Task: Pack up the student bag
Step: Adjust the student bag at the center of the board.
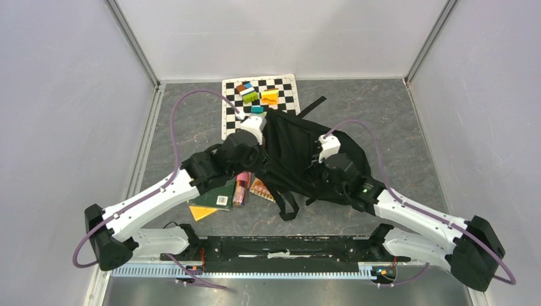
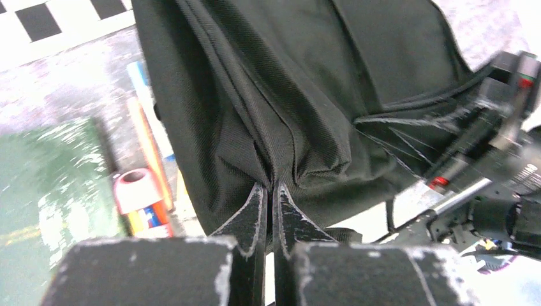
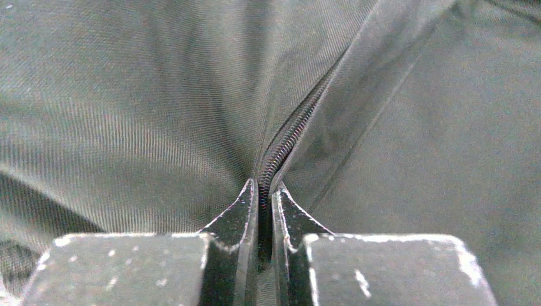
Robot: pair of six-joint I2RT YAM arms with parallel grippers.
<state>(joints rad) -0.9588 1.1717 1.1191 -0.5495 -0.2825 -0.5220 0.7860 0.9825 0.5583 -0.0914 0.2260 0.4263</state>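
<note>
The student bag [image 1: 300,153] is a big black fabric backpack lying mid-table, its straps trailing toward the near edge. My left gripper [image 2: 274,186] is shut on a pinched fold of the bag [image 2: 300,83] at its left side. My right gripper [image 3: 265,185] is shut on the bag [image 3: 127,102] along a zip seam, black cloth filling that view. In the overhead view the left gripper [image 1: 260,153] and right gripper [image 1: 317,167] are buried in the bag's folds. A green notebook [image 1: 217,196] and a pink-and-orange tube [image 1: 241,188] lie by the bag's near-left edge.
A black-and-white checkered mat [image 1: 255,95] with several small coloured blocks lies behind the bag. An orange patterned notebook [image 1: 261,189] and a yellow sheet [image 1: 200,211] lie beside the green one. Grey walls enclose the table on three sides.
</note>
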